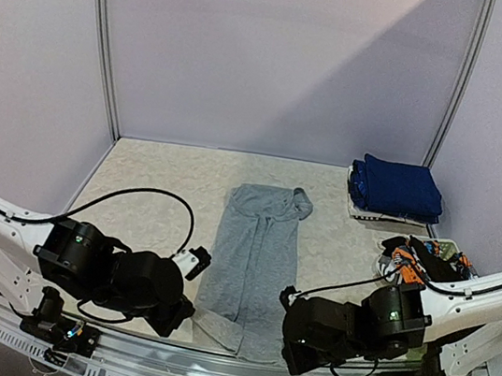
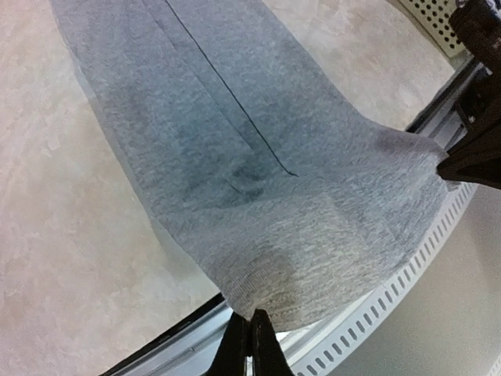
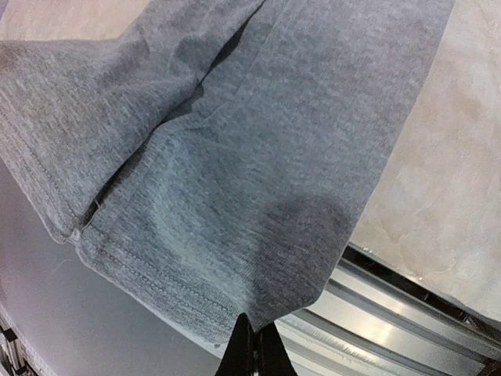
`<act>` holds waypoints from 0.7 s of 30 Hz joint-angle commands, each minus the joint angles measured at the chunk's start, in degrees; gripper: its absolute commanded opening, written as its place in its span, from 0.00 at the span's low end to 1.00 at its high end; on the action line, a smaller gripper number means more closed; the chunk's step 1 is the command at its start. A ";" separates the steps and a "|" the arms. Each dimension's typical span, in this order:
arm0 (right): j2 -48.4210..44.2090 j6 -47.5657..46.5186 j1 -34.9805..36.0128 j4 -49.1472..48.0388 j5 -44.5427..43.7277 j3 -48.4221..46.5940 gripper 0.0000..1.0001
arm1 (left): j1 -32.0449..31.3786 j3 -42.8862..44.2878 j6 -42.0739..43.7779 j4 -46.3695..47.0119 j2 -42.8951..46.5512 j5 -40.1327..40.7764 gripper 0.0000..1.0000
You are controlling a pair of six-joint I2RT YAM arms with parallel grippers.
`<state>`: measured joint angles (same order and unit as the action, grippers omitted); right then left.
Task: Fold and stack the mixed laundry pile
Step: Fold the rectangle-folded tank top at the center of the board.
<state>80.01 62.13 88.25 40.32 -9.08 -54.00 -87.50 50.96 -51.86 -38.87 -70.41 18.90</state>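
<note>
Grey shirt (image 1: 254, 264) lies folded lengthwise mid-surface, hem at near edge. Left end effector (image 2: 250, 335) and right end effector (image 3: 252, 338) each clamped on a hem corner. Navy stack (image 1: 397, 188) at far right corner; laundry pile (image 1: 425, 259) at right edge.

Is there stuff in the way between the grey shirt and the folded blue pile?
Nothing visible. Only bare table lies between the grey shirt and the blue pile at the far right. The basket sits nearer, to the shirt's right, beside that path.
</note>
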 commanded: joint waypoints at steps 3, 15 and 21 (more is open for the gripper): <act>2.26 -4.23 -4.05 5.56 -7.73 -6.42 0.00 | 4.02 5.26 3.24 -6.15 -0.26 10.60 0.00; 6.33 -12.49 -15.01 12.24 -12.53 -14.58 0.00 | 15.03 11.79 13.18 -3.51 -5.68 12.24 0.00; 10.58 -19.38 -21.95 12.33 -10.75 -18.44 0.00 | 22.89 14.53 18.19 1.55 -12.74 7.11 0.00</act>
<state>87.50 47.66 69.23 51.20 -19.59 -69.84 -69.28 63.90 -37.82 -41.69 -79.35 29.45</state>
